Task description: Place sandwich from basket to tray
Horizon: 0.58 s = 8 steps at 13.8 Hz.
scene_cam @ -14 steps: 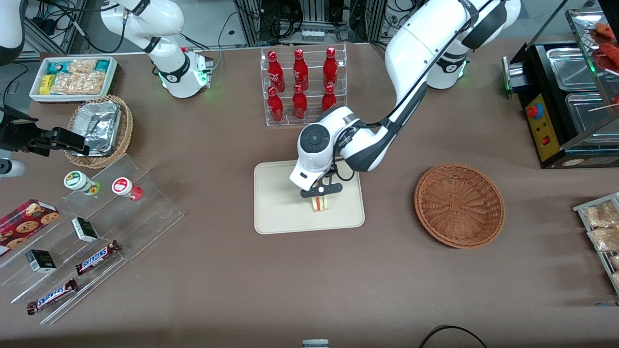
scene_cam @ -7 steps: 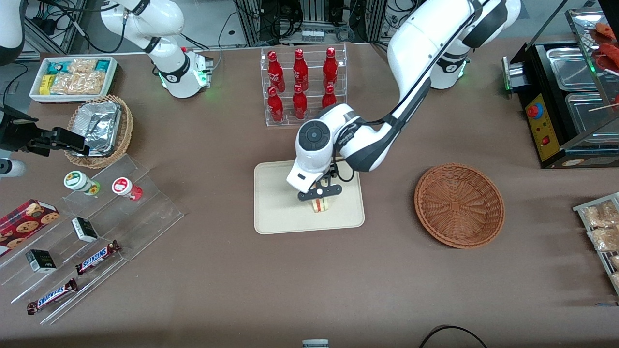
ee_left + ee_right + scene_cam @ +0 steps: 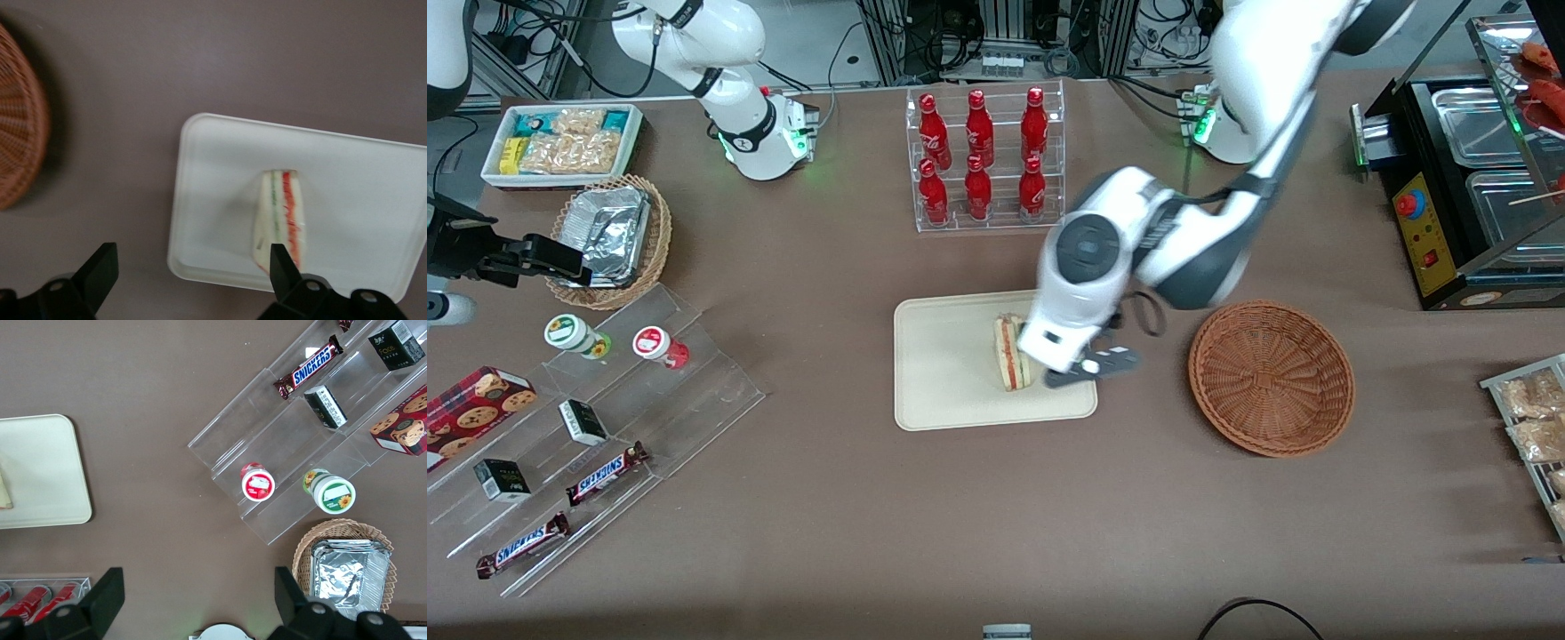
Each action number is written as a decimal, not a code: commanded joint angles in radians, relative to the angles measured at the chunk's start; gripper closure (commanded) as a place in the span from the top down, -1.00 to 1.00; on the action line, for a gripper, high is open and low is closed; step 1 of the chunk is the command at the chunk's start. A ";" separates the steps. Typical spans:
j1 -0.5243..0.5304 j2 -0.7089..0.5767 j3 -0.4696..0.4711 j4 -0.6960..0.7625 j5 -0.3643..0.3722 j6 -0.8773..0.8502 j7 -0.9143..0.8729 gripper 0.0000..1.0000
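Sandwich [image 3: 1011,353]: lies on the tray [image 3: 943,373], in the half toward the working arm's end, red filling stripe facing up; in the wrist view [image 3: 280,220], its near end partly behind one fingertip.
Tray: flat on the brown table [image 3: 827,498], between the bottle rack [image 3: 984,160] and the front camera.
Basket [image 3: 1271,377]: reddish-brown wicker, nothing in it, beside the tray toward the working arm's end, apart from it.
Gripper [image 3: 1092,367]: raised over the tray's edge nearest the basket, fingers [image 3: 100,272] spread wide, nothing between them.
Surroundings: six red bottles in the clear rack, farther from the camera than the tray; tan basket of foil packs [image 3: 611,233] and white snack bin [image 3: 560,142] toward the parked arm's end; stepped acrylic shelf [image 3: 605,427] with two small cups, small dark boxes and Snickers bars [image 3: 606,473]; black food warmer [image 3: 1467,178] toward the working arm's end.
In the way: white wrist housing [image 3: 1080,284] covers the tray's corner and the sandwich's edge in the front view.
Change from half a second back: gripper then straddled the sandwich on the tray; since lifted off and swung toward the basket. Sandwich then mostly hidden under the gripper, now in plain sight. Tray and basket unmoved.
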 commanded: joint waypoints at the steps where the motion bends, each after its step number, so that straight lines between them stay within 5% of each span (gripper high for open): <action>1: 0.072 -0.086 -0.009 -0.088 -0.017 -0.016 0.099 1.00; 8: 0.200 -0.221 -0.008 -0.227 -0.046 -0.017 0.300 1.00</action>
